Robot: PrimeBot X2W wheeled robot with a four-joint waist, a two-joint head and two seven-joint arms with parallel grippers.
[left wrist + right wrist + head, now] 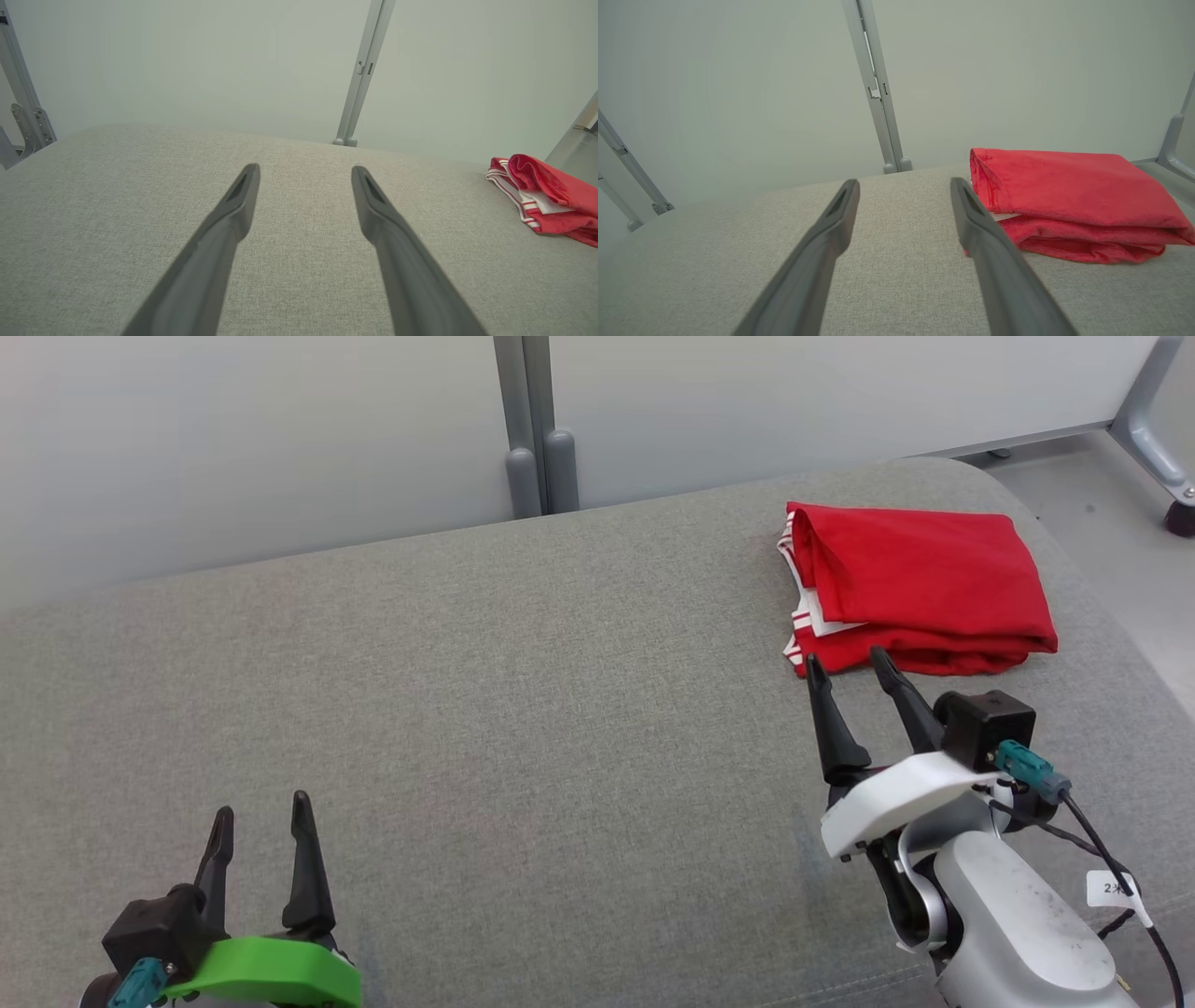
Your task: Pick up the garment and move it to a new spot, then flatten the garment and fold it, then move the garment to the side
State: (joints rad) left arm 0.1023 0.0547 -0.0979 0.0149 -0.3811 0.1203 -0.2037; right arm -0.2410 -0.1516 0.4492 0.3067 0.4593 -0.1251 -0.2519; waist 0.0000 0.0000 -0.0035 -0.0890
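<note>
Head view: a folded red garment (924, 588) with white-striped trim lies near the far right corner of the grey fabric cushion (560, 709). The right gripper (845, 658) has its jaws spread and empty, tips right by the garment's near edge. The left gripper (262, 804), also spread and empty, is over the cushion's front left.
</note>
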